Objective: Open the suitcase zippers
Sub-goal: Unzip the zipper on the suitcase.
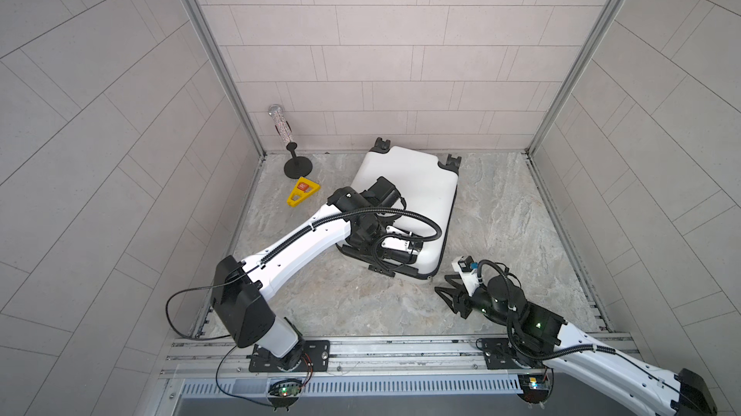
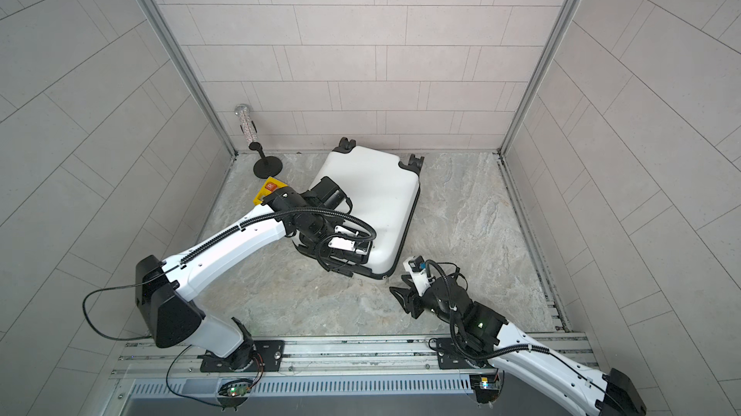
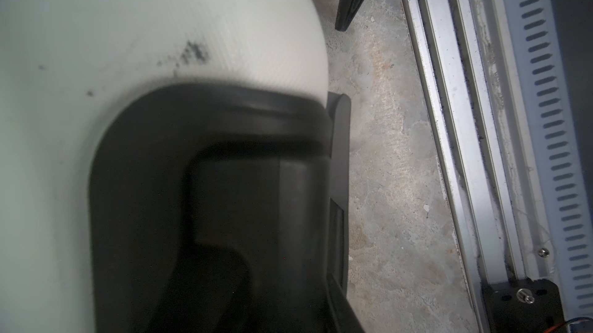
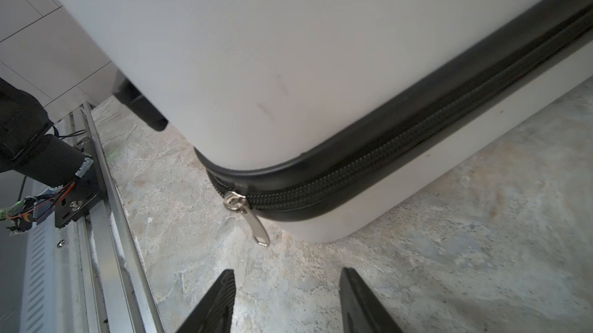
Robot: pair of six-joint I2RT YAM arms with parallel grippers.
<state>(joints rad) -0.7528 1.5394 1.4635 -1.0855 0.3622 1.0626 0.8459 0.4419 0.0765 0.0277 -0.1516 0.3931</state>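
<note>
The suitcase (image 1: 409,181) lies flat on the table (image 1: 501,213). The open, empty right gripper (image 4: 287,272) is to be centred on the pull (image 4: 256,219), closed, then drawn along the zipper (image 4: 369,167). State of left gripper (image 1: 383,269): cannot be told

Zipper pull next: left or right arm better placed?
Right, likely. The right gripper, open, faces the zipper pull at the suitcase corner, nothing between. The left gripper is down at the handle panel, away from that pull.

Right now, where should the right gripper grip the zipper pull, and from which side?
Pinch the zipper pull by its flat tab, which hangs free off the suitcase corner; come from the floor side, where the right gripper stands open.
</note>
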